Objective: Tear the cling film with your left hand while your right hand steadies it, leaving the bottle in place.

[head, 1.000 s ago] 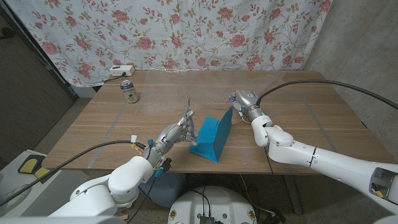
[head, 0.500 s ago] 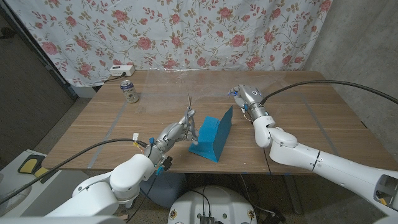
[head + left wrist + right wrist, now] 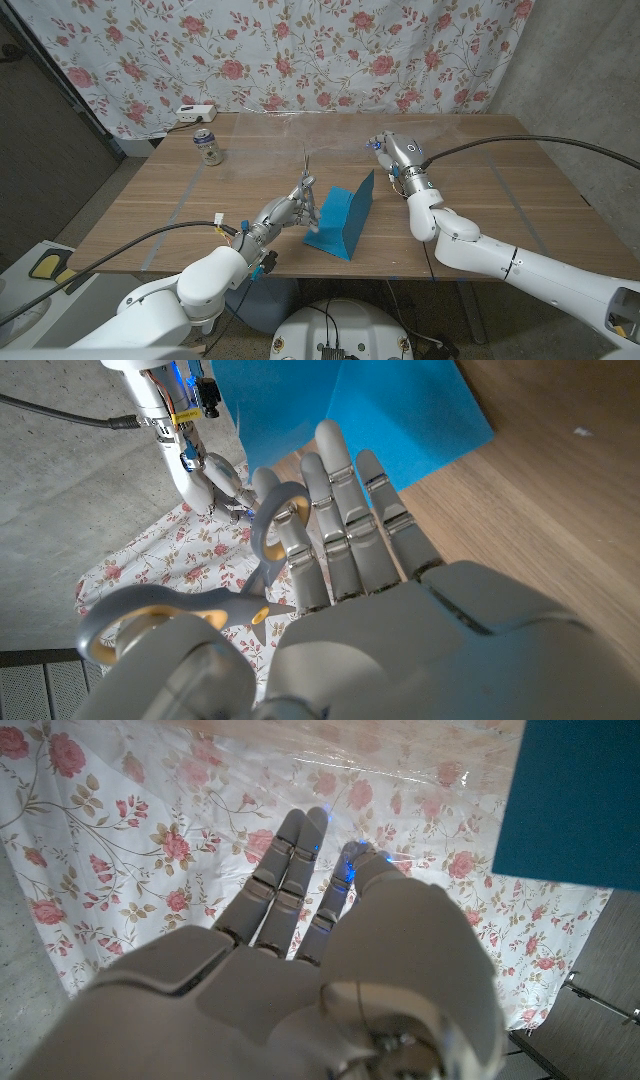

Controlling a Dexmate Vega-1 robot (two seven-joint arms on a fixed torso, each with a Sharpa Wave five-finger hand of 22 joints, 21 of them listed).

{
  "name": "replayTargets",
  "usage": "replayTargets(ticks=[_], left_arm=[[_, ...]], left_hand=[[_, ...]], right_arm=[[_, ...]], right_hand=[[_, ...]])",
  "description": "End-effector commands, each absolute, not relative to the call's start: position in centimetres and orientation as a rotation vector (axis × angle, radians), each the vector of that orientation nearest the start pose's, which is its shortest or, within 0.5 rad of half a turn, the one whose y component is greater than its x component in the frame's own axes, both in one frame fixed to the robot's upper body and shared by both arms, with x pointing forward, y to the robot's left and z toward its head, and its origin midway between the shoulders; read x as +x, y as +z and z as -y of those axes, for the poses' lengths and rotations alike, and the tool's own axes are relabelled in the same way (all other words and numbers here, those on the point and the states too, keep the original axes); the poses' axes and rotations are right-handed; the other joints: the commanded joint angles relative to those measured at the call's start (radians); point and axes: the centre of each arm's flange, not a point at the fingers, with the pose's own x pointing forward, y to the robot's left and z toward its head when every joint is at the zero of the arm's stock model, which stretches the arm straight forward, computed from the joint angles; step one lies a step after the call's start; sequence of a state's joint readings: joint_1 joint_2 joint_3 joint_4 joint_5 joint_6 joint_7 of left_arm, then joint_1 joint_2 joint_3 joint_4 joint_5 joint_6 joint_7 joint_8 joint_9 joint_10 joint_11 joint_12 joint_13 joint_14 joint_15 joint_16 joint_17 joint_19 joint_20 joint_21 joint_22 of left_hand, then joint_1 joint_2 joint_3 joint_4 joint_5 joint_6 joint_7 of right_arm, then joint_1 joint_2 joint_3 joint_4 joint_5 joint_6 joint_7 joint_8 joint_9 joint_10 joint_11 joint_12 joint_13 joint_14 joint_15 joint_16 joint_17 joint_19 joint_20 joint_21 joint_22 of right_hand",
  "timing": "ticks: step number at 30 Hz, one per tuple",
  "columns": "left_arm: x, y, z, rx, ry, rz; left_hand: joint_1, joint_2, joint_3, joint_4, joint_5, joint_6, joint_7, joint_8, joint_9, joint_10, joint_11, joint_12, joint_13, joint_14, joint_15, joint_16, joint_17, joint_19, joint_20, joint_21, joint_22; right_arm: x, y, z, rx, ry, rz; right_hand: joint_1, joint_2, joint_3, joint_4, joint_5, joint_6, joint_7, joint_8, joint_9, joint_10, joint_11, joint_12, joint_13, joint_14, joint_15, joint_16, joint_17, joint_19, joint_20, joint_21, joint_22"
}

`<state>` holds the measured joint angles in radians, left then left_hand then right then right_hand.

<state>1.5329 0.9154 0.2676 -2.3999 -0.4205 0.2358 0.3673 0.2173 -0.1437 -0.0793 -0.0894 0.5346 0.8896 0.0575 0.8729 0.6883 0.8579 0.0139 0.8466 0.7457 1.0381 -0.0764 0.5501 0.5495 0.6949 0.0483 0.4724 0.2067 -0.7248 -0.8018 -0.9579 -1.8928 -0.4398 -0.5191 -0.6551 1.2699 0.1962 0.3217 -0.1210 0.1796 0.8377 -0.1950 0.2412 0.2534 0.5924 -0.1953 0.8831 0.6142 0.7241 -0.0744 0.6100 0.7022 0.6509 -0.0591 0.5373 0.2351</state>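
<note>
A blue cling film box stands on the wooden table near its front edge; its blue wall also shows in the left wrist view. My left hand is just left of the box and grips grey scissors with the blades pointing up; their loops have yellow inner rims. My right hand hovers past the box's far right end, thumb against fingers, pinching a thin clear film that stretches beyond its fingertips. A drinks can stands upright at the far left.
A white power strip lies at the table's far left corner. A floral curtain hangs behind the table. Bare wood lies to the right of my right arm and between the can and the box.
My right hand has risen. The left hand with the scissors has stayed put.
</note>
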Motion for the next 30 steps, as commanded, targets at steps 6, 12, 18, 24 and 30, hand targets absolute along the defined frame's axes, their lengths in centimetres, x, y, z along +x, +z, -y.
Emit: replayTargets(ticks=[6, 12, 18, 24, 30], left_arm=[[42.21, -10.39, -18.44, 0.378, -0.306, 0.386], [42.31, -10.32, -18.28, 0.383, -0.319, 0.386], [42.44, -10.37, -18.19, 0.384, -0.332, 0.381], [42.65, -10.41, -18.16, 0.384, -0.342, 0.377], [43.02, -10.43, -17.8, 0.386, -0.36, 0.369]], left_hand=[[0.005, -0.007, -0.264, 0.202, 0.0, 0.038, 0.085, -0.002, 0.002, 0.037, -0.035, 0.006, 0.004, 0.003, -0.001, 0.005, 0.001, 0.01, 0.002, -0.005, 0.006], [0.006, -0.008, -0.264, 0.202, 0.0, 0.039, 0.088, -0.004, 0.001, 0.037, -0.034, 0.005, 0.004, 0.003, -0.002, 0.005, 0.001, 0.009, 0.003, -0.006, 0.006], [0.007, -0.008, -0.265, 0.202, -0.001, 0.039, 0.087, -0.004, 0.003, 0.037, -0.034, 0.005, 0.005, 0.006, 0.001, 0.005, -0.001, 0.009, 0.003, -0.006, 0.006], [0.009, -0.008, -0.265, 0.202, -0.001, 0.041, 0.085, -0.004, 0.004, 0.038, -0.034, 0.004, 0.005, 0.003, -0.003, 0.005, 0.001, 0.01, 0.003, -0.007, 0.006], [0.009, -0.007, -0.264, 0.203, -0.001, 0.039, 0.086, -0.005, 0.006, 0.039, -0.034, 0.003, 0.003, 0.003, -0.001, 0.006, 0.001, 0.01, 0.003, -0.007, 0.006]], right_arm=[[54.99, -3.34, 16.23, -1.182, -0.378, 0.898], [54.91, -3.3, 16.23, -1.183, -0.379, 0.888], [54.92, -3.35, 16.07, -1.178, -0.379, 0.895], [54.94, -3.32, 15.86, -1.182, -0.376, 0.898], [54.85, -3.34, 15.87, -1.185, -0.378, 0.914]], right_hand=[[0.009, -0.006, 0.007, 0.003, 0.002, 0.01, 0.001, 0.0, 0.005, 0.006, -0.007, 0.012, 0.102, 0.0, -0.163, -0.008, 0.012, -0.007, -0.027, 0.013, 0.001], [0.008, -0.006, 0.008, 0.004, 0.001, 0.01, -0.001, -0.002, 0.006, 0.006, -0.007, 0.013, 0.099, 0.002, -0.163, -0.012, 0.018, -0.01, -0.028, 0.019, 0.001], [0.007, -0.007, 0.008, 0.005, 0.001, 0.011, 0.0, -0.003, 0.007, 0.006, -0.007, 0.014, 0.096, 0.003, -0.163, -0.017, 0.025, -0.013, -0.029, 0.027, 0.001], [0.006, -0.008, 0.008, 0.005, 0.0, 0.012, 0.002, -0.004, 0.008, 0.006, -0.007, 0.015, 0.093, 0.005, -0.163, -0.02, 0.03, -0.014, -0.031, 0.032, 0.0], [0.006, -0.008, 0.009, 0.005, 0.0, 0.012, 0.002, -0.005, 0.008, 0.006, -0.007, 0.016, 0.091, 0.006, -0.163, -0.024, 0.035, -0.017, -0.031, 0.037, 0.0]])
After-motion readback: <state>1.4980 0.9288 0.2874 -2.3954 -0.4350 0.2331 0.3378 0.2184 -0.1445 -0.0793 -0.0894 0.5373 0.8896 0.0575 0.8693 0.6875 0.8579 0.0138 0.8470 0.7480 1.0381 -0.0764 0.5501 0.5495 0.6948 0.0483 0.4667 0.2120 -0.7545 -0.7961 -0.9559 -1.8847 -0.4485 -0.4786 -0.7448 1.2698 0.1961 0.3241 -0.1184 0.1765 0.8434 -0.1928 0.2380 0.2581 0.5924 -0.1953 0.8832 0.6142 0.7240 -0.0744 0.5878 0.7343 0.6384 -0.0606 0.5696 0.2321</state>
